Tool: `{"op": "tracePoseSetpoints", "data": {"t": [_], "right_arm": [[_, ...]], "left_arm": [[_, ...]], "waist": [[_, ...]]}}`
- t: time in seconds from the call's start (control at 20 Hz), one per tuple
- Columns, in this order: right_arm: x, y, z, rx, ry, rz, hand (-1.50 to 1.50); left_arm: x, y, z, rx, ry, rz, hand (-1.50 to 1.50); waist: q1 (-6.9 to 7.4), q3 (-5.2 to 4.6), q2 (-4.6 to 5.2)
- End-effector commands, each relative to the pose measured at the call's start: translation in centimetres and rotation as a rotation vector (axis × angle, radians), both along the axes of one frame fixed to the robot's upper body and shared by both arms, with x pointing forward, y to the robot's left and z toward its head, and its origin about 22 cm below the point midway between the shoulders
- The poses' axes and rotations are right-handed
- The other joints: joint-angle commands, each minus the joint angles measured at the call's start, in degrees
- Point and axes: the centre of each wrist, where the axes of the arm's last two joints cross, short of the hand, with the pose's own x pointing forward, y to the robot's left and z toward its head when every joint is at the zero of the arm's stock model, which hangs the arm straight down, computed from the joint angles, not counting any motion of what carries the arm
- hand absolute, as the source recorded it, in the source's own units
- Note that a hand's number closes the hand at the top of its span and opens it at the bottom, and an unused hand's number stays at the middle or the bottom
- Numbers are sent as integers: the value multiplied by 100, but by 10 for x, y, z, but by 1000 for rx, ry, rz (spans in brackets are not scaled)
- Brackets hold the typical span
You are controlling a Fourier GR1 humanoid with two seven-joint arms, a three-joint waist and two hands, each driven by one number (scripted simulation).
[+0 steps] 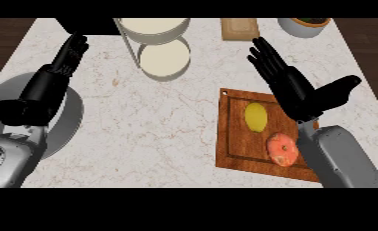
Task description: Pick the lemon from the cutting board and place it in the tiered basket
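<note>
A yellow lemon lies on the wooden cutting board at the right of the counter. My right hand hovers open just above and to the right of the lemon, fingers straight and pointing away, thumb spread to the right. The tiered basket stands at the back centre, with two round cream trays on a metal frame. My left hand rests open at the left edge, fingers up.
A pink-orange fruit lies on the board just in front of the lemon, next to my right forearm. A grey round plate lies under my left arm. A small wooden block and a grey bowl stand at the back right.
</note>
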Motion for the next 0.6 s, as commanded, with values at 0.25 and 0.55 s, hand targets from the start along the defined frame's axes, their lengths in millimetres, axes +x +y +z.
{"op": "tracePoseSetpoints", "data": {"t": [0.25,0.55], "right_arm": [[-14,59,8,-97,-415,-246,150],[-33,20,-76,-282,-87,-942,-150]], "left_arm": [[-22,23,-48,-188,331,186,0],[-38,28,-71,-224,394,188,0]], "waist": [[20,109,2],[-132,98,7]]}}
